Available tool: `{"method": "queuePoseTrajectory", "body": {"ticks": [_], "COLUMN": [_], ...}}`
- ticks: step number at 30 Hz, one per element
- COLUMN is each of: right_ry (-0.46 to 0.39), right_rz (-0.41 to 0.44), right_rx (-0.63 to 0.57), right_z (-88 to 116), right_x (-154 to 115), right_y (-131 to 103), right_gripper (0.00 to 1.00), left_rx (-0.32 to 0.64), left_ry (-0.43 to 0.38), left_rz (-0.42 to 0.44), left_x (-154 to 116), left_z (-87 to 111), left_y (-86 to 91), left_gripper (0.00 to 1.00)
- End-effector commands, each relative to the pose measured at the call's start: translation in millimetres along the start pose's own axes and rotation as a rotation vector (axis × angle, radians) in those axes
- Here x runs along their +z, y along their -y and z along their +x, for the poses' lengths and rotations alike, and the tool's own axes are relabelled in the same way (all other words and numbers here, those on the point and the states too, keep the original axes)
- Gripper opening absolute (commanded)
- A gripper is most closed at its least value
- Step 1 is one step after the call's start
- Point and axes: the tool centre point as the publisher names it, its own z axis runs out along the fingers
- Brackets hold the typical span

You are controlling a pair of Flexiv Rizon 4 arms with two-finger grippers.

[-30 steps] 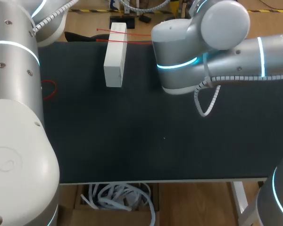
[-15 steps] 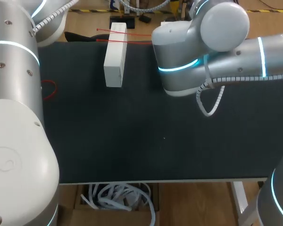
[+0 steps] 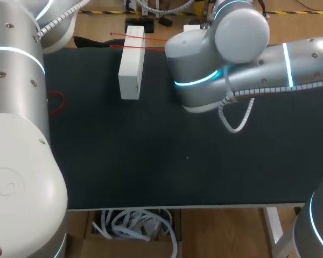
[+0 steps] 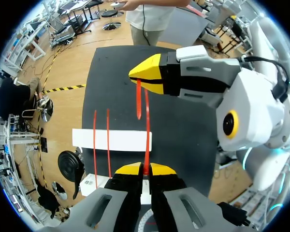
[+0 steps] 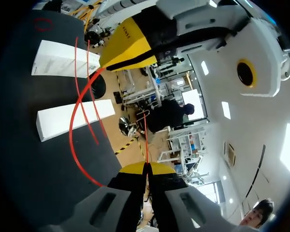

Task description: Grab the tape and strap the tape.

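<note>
At the far end of the black table (image 3: pixel 167 161), our left gripper (image 4: pixel 145 169) and right gripper (image 5: pixel 146 168) each had yellow-tipped fingers pressed shut on a strand of the red tape (image 4: pixel 147 130). In the left wrist view the strand ran from between our left fingers straight across the white box (image 4: pixel 111 140) toward the right gripper. That gripper hung just beyond the box with its tips together and a short tape end dangling from them. Two more red strands crossed the same box side by side, a little apart from the gripped one. In the right wrist view the tape curved in a wide bow out of our right fingers toward the left gripper's yellow tip. Seen from above, the box lay lengthwise near the table's far edge with two thin red lines over its far end. They reached toward our right arm (image 3: pixel 204 70), whose bulky joint stood over the table's far side. A small red loop (image 3: pixel 56 102) lay at the table's left edge beside our left arm (image 3: pixel 16 107).
</note>
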Motion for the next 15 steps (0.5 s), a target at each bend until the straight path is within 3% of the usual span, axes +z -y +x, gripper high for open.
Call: {"method": "queuePoseTrajectory", "body": {"ticks": [1,15], "right_ry": [0.002,0.015], "right_rz": [-0.002,-0.013], "right_rx": [-0.007,-0.068], "right_z": [3,7], "right_x": [-5,-7], "right_y": [-11,-25], "right_gripper": [0.00,0.00], "left_rx": [-0.001,-0.001], "left_ry": [-0.005,-0.005], "left_rz": [-0.005,-0.005], "left_x": [-1,-1], "left_z": [-1.8,-1.8], "left_y": [1.1,1.1], "left_gripper": [0.00,0.00]}}
